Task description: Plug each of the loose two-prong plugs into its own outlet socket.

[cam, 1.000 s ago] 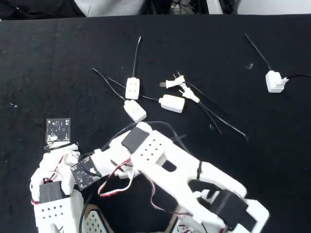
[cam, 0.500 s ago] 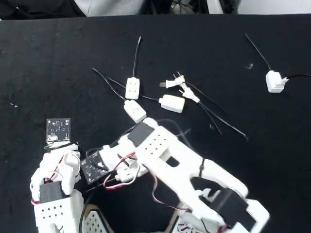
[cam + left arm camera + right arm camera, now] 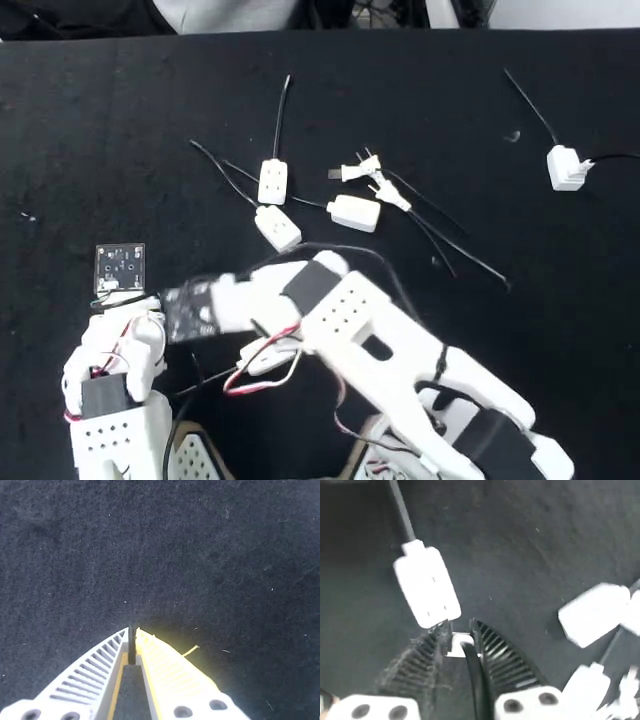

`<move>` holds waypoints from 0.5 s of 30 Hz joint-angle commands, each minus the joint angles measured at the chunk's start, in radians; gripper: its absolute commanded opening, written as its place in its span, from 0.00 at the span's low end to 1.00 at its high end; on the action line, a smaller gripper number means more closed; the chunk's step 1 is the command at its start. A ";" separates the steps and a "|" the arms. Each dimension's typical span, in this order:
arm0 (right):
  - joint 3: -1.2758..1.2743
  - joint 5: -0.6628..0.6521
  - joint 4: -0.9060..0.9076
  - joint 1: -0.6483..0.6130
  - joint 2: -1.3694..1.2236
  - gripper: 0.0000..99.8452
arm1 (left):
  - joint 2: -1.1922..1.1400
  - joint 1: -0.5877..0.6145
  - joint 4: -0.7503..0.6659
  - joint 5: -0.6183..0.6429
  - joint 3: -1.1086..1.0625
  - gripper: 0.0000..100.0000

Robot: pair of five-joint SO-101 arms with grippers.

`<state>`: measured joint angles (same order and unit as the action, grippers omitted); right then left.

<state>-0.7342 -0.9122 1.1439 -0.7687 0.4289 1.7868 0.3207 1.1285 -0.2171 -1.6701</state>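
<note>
Two fingers of the right gripper (image 3: 457, 630) pinch a small plug (image 3: 456, 644) at lower centre, just beside a socket block (image 3: 426, 591). Light, hard plastic, I'd say; grip its body, cord (image 3: 472, 675) trailing. Left gripper (image 3: 132, 632) is closed, empty.

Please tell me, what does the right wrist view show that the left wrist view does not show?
Right wrist view: the right hand closed on a small white plug with a black cable, just before a white rectangular outlet socket, and a blurred white block farther off. Left wrist view: the left hand, closed and empty. Both: the black cloth table.
</note>
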 commanded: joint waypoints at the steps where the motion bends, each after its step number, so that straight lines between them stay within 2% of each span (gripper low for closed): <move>1: -0.045 0.155 -0.117 0.078 0.113 0.01 | 0.009 -0.008 -0.008 -0.008 -0.001 0.03; 5: -0.237 0.330 -0.388 0.152 0.262 0.01 | 0.009 -0.007 -0.008 -0.008 -0.001 0.03; 8: -0.412 0.384 -0.552 0.176 0.320 0.01 | 0.009 -0.007 -0.008 -0.008 -0.001 0.03; 12: -0.458 0.394 -0.519 0.224 0.305 0.03 | 0.009 -0.010 -0.008 -0.008 -0.001 0.03; 15: -0.417 0.394 -0.408 0.255 0.280 0.14 | 0.009 -0.010 -0.008 -0.008 -0.001 0.03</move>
<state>-1.1884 -0.5255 0.6651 -0.5524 0.7066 1.7868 0.3207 1.1285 -0.2171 -1.6701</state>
